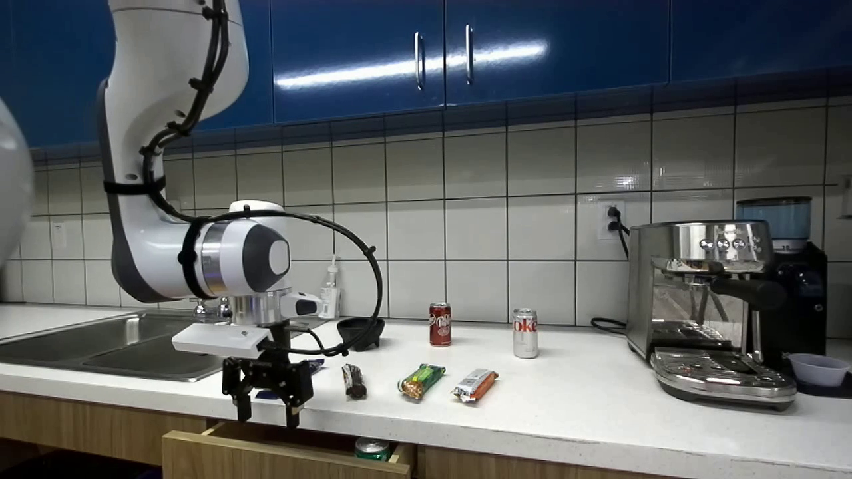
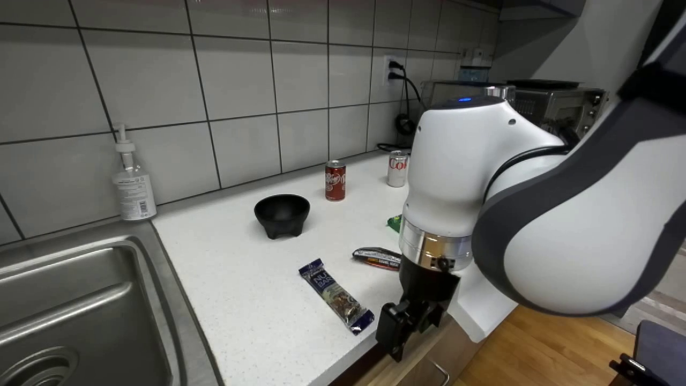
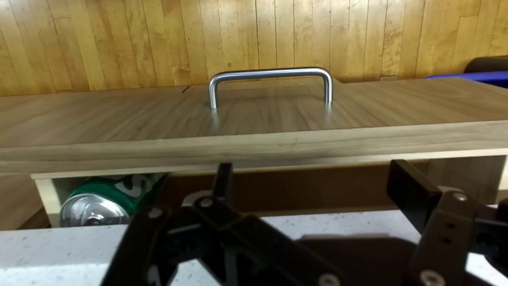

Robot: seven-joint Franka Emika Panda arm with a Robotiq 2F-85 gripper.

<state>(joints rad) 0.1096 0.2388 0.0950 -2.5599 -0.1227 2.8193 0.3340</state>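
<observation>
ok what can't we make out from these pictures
Drawer: part of its inside, hidden by the counter in the wrist view.
Green can: partly hidden by counter and drawer, wrist view.
Blue thing: cut off by the wrist view's right edge, identity unclear.
Green wrapper: print too small to read in an exterior view.

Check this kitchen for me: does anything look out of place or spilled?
The drawer under the counter stands open with a green can inside, which seems odd since the red can and silver can stand on the counter. I see no spill or damage.
</observation>
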